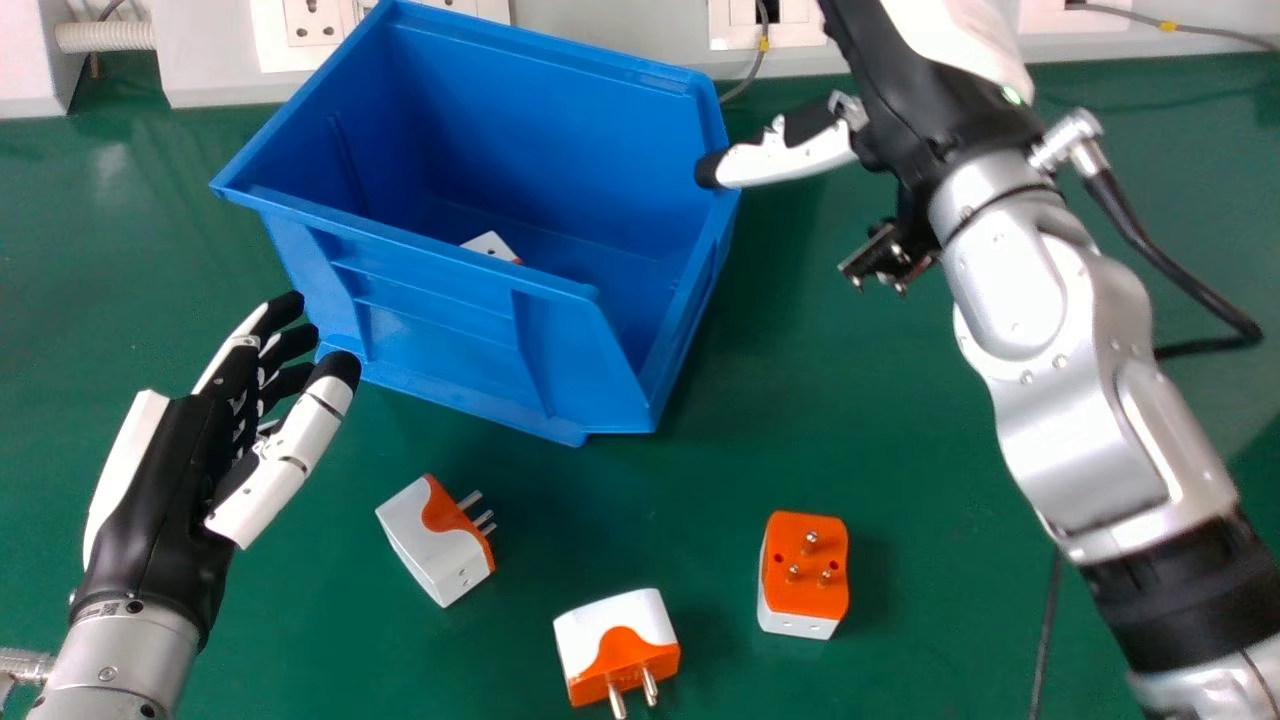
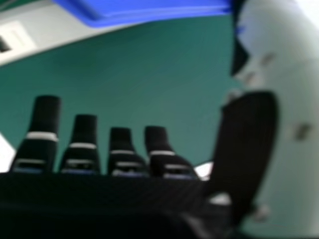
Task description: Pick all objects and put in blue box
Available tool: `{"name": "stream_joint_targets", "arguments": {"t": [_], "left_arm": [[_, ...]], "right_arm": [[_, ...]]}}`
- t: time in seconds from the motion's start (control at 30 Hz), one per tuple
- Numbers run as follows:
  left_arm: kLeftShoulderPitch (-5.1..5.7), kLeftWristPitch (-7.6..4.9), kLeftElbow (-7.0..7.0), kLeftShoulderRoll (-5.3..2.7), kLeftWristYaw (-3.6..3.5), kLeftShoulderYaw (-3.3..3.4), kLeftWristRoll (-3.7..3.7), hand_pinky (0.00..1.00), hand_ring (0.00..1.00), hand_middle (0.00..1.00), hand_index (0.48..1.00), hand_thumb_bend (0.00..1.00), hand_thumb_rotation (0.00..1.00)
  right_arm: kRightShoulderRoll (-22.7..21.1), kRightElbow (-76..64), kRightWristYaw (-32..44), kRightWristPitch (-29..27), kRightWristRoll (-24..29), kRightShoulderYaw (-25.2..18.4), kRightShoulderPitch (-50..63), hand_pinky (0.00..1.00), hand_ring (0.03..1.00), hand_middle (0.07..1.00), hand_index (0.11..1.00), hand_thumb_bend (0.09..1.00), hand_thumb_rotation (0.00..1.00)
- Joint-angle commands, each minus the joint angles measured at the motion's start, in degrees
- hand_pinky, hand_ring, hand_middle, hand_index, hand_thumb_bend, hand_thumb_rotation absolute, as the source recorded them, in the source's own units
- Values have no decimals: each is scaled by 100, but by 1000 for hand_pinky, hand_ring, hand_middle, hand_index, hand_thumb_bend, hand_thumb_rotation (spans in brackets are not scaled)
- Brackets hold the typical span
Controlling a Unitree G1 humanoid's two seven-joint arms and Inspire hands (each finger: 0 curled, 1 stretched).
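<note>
Although a white piece [image 1: 490, 246] (partly hidden) already lies inside the blue box [image 1: 440, 325], the job looks roughly a quarter done, since the left adapter [image 1: 425, 545], middle adapter [image 1: 608, 638] and right adapter [image 1: 806, 578] all remain to be collected in front of the box. The right hand [image 1: 785, 155], open and empty, is near its right side; the left hand [image 1: 170, 490], relaxed and empty, is beside its near left corner.

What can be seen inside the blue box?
Inside the blue box, part of a white object shows on the floor; its rest, and whatever lies behind the near wall, is hidden.
</note>
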Motion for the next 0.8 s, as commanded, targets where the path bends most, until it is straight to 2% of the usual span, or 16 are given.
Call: {"name": "stream_joint_targets", "arguments": {"t": [0.0, 0.17, 0.33, 0.43, 0.53, 0.63, 0.77], "left_arm": [[52, -116, -71, -66, 75, 77, -80, 811, 902, 924, 930, 415, 672], [235, -229, -148, -170, 111, 126, -120, 813, 902, 924, 932, 401, 666], [394, -389, -115, -240, 156, 170, -122, 802, 886, 917, 930, 405, 661], [525, -466, -138, -292, 169, 198, -160, 795, 878, 912, 930, 406, 659], [675, -564, -202, -330, 162, 228, -190, 787, 872, 907, 929, 405, 657], [778, -664, -195, -347, 136, 274, -222, 782, 869, 905, 928, 404, 656], [905, -671, -289, -395, 156, 286, -232, 773, 865, 901, 923, 402, 654]], "right_arm": [[-56, -416, -130, 13, -127, -102, 374, 716, 879, 939, 899, 631, 168], [-12, -993, -365, 18, -371, -124, 1220, 713, 874, 933, 887, 638, 195], [-51, -1488, -413, -6, -455, -209, 1891, 727, 875, 937, 884, 647, 211], [-62, -1824, -423, -26, -561, -262, 2386, 740, 880, 938, 886, 650, 219], [-46, -2087, -467, -56, -653, -299, 2827, 751, 885, 939, 889, 655, 227], [2, -2312, -512, -67, -767, -294, 3198, 762, 889, 940, 890, 656, 231], [164, -2480, -646, -70, -857, -253, 3672, 785, 900, 943, 898, 646, 239]]}}
